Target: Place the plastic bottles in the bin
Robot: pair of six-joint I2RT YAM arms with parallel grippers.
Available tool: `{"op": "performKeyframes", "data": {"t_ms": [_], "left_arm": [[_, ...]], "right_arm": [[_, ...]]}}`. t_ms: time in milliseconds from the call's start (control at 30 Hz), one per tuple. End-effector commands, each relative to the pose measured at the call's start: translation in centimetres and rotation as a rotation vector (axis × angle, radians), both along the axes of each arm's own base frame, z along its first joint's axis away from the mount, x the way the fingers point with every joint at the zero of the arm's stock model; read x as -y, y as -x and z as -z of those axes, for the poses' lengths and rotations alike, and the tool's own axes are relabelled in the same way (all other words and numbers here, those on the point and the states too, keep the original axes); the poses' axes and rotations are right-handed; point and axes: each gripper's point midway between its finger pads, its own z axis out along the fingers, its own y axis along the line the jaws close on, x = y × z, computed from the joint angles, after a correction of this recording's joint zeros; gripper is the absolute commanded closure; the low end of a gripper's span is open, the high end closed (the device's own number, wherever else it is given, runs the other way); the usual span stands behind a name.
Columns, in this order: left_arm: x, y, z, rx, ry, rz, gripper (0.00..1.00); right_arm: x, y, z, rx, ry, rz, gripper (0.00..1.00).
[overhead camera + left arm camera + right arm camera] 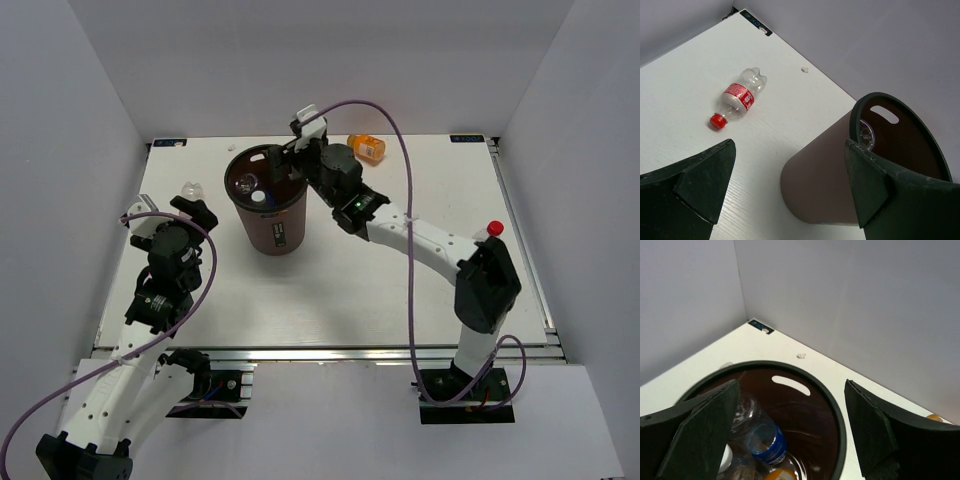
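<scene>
The left gripper (789, 150), jaws apart and empty, hangs at nine o'clock of the bin (272, 225). Its wrist view alone shows a clear red-capped bottle (740, 97) lying whole on the table (680, 75). The right gripper (791, 390), also spread on nothing, hovers over the bin's mouth, where its camera finds a blue-labelled bottle (767, 442) inside. The overhead view adds an orange bottle (367, 148) at the bin's two o'clock and a red cap (493, 229) at three.

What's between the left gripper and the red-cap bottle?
Only bare table lies between the left gripper and the red-cap bottle, as the left wrist view shows. The bin stands beside that stretch.
</scene>
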Motion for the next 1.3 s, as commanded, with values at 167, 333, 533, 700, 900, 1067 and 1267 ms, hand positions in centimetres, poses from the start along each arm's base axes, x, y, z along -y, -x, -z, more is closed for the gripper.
{"op": "performKeyframes", "data": {"t_ms": [167, 333, 533, 700, 900, 1067, 1267], "left_arm": [[0.8, -0.5, -0.6, -0.006, -0.008, 0.045, 0.02], [1.6, -1.3, 0.4, -0.060, -0.023, 0.074, 0.02], [1.9, -1.5, 0.7, -0.063, -0.028, 0.089, 0.02], [1.9, -1.4, 0.3, -0.066, -0.034, 0.098, 0.02], [2.0, -1.3, 0.2, -0.062, -0.038, 0.109, 0.02], [2.1, -1.5, 0.4, -0.071, -0.043, 0.110, 0.02], [2.5, -1.7, 0.4, -0.068, -0.032, 0.128, 0.02]], "right_arm": [[13.0, 3.3, -4.6, -0.078, -0.029, 0.365, 0.11], [26.3, 6.4, 2.1, -0.331, -0.034, 0.684, 0.11], [39.6, 12.3, 4.6, -0.444, -0.098, 1.072, 0.11], [45.1, 15.3, 7.7, -0.587, -0.032, 1.291, 0.11], [48.3, 15.3, 11.0, -0.658, 0.085, 1.437, 0.11], [48.4, 13.5, 11.9, -0.639, 0.101, 1.374, 0.11], [48.5, 10.5, 13.4, -0.548, 0.068, 1.299, 0.11]]}}
